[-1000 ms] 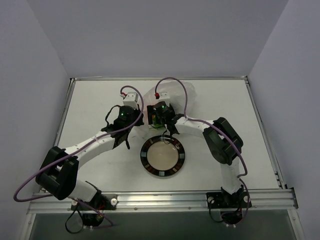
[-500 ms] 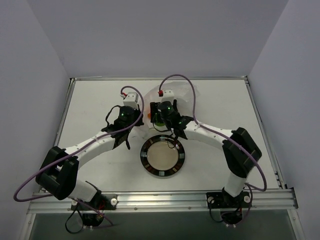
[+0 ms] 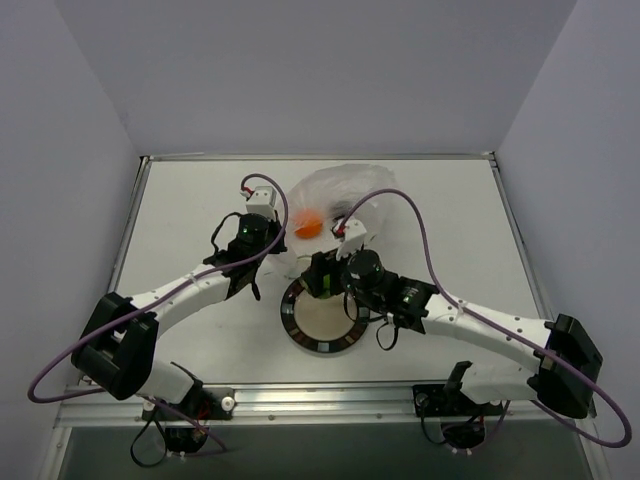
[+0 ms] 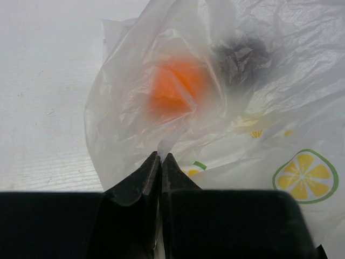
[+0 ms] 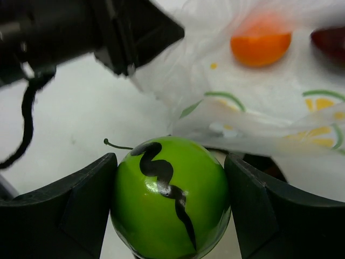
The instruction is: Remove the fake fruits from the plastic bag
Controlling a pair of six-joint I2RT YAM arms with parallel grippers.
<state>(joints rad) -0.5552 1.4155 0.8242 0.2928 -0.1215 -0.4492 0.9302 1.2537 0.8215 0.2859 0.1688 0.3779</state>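
Observation:
The clear plastic bag (image 3: pixel 345 190) lies at the back of the table, its mouth toward the plate. My left gripper (image 4: pixel 160 156) is shut on a fold of the bag's film (image 4: pixel 129 135). Inside the bag (image 5: pixel 253 108) lie the orange fruit (image 4: pixel 175 89) and the dark maroon fruit (image 4: pixel 242 56). From above the orange fruit (image 3: pixel 308 226) shows and the maroon one shows dimly through the film. My right gripper (image 5: pixel 170 199) is shut on the green fruit (image 5: pixel 170 197), outside the bag. The green fruit (image 3: pixel 325 287) is above the plate's far rim.
A round dark-rimmed plate (image 3: pixel 291 318) lies in front of the bag, between the arms. Lemon-slice prints (image 4: pixel 304 175) mark the bag. My left gripper (image 5: pixel 129 32) sits close to the upper left of the green fruit. Raised edges border the table.
My right gripper closed on the green fruit at the bag's mouth and drew it back out toward the plate. The left gripper stayed pinched on the bag.

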